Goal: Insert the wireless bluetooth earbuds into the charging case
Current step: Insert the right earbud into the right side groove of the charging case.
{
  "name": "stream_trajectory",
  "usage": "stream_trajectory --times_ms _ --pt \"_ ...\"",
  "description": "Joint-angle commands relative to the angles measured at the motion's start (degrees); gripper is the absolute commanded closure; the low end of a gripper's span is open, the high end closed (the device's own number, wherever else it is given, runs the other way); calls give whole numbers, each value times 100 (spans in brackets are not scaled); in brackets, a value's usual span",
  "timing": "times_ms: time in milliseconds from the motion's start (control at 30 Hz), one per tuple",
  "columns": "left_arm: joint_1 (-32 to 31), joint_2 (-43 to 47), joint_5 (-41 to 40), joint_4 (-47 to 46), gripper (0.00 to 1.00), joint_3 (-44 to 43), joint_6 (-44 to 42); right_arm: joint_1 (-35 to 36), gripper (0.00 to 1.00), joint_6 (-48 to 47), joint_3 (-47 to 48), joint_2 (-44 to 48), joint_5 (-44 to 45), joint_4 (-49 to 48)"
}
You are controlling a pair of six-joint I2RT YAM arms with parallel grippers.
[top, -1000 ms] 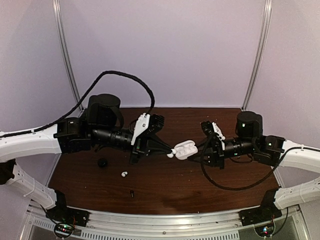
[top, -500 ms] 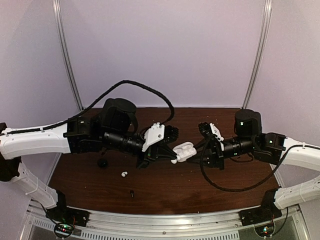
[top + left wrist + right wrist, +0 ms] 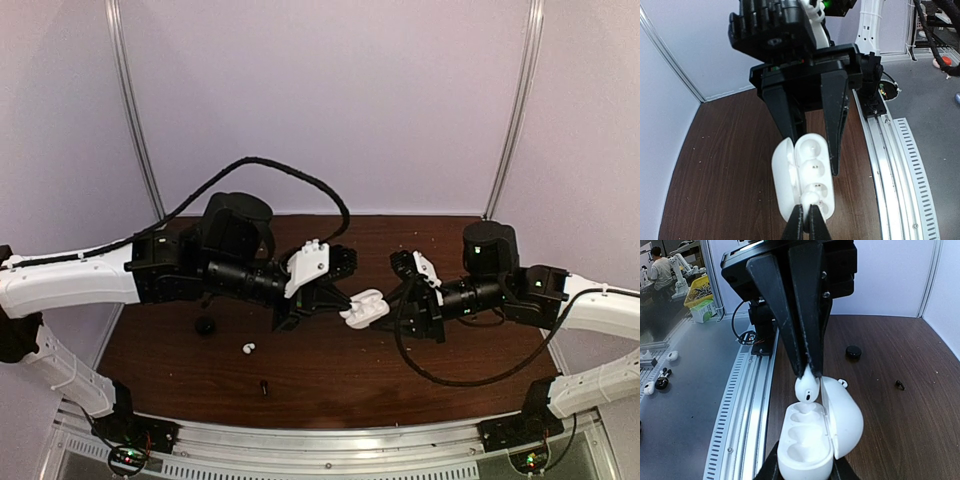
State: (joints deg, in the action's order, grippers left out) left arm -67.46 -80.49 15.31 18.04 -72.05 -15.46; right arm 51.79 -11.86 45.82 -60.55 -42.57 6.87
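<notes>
A loose earbud [image 3: 248, 347] lies on the surface [image 3: 330, 375]. The left end effector [image 3: 343, 301] is clenched on the other earbud [image 3: 806, 388], which touches a hollow of the open charging case [image 3: 366, 308]. The right end effector [image 3: 388, 300] grasps that case.

The glossy white charging case [image 3: 805, 452] is up off the table [image 3: 330, 385], gripped in the right hand [image 3: 806, 469] with its lid swung open to one side. One small white earbud [image 3: 806, 388], pinched in the left hand [image 3: 807, 371], sits at the mouth of an end hollow. The second earbud [image 3: 248, 348] lies on the table, well apart.
</notes>
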Motion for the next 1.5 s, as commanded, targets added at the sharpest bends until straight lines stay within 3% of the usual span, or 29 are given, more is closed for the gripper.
stream_trajectory --times_ms 0,1167,1467 --pt "7 -73 -47 -152 100 -211 -82 44 100 -8 170 -17 78 -37" --pt "1 -560 153 -108 100 -260 118 42 100 484 166 184 241 -672" --pt "3 -189 -40 -69 100 -332 124 42 100 447 -11 192 421 -579"
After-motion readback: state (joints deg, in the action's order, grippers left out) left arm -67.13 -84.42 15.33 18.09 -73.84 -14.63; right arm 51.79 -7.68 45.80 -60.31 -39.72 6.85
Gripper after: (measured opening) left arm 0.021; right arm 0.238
